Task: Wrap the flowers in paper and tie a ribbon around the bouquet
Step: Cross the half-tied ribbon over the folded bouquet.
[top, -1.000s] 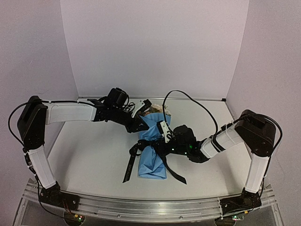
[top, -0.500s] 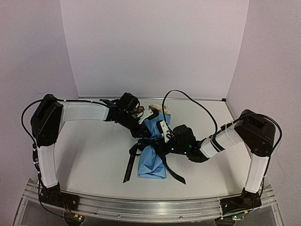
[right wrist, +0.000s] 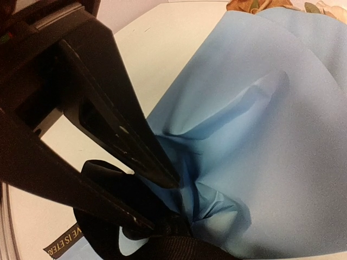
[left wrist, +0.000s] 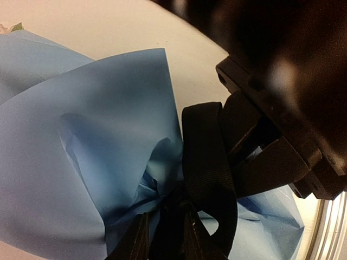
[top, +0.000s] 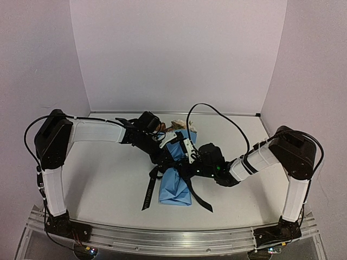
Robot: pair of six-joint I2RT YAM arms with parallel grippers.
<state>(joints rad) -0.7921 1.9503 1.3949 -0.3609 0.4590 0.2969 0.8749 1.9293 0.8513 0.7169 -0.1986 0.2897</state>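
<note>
Because the tabletop (top: pixel 103 179) carries the bouquet (top: pixel 174 187) unpinned at its middle, with only the two arms meeting at its waist, an uneven pull could drag it sideways or let the light blue paper (right wrist: pixel 260 135) spring open. The ribbon (left wrist: pixel 206 157) loops the crumpled waist, tails trailing toward the near edge, and a slack loop could slide off the cone's narrow end. The right jaws are fully closed on the ribbon loop. The left jaws stand narrowly parted beside them, though the dark wrist view does not show whether they pinch anything, and a slip there would loosen the tie.
</note>
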